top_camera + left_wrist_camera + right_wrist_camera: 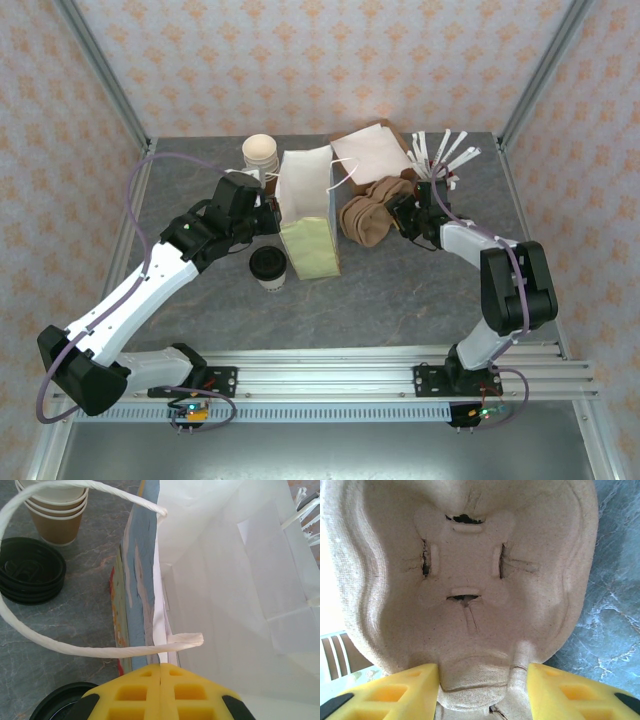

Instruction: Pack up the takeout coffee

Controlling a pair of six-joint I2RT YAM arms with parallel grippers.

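The table [400,300] is grey and marbled, with patterned panels on three sides. A bag [305,190] stands upright near its middle, mouth open, its near side yellow-green. The coffee [268,266] stands just beside the bag's near left corner. At the back left is a stack of cups [259,152], with a pile of black lids [30,575] close by it. Brown pulp carriers [372,215] lie just right of the bag. Behind them rest white napkins in a brown box, and white sticks [440,155] fan out at the back right.

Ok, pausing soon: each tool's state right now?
Left tool: closed, pinching the rim of the paper bag.
Right tool: straddling the edge of the pulp cup carrier; grip cannot be told.
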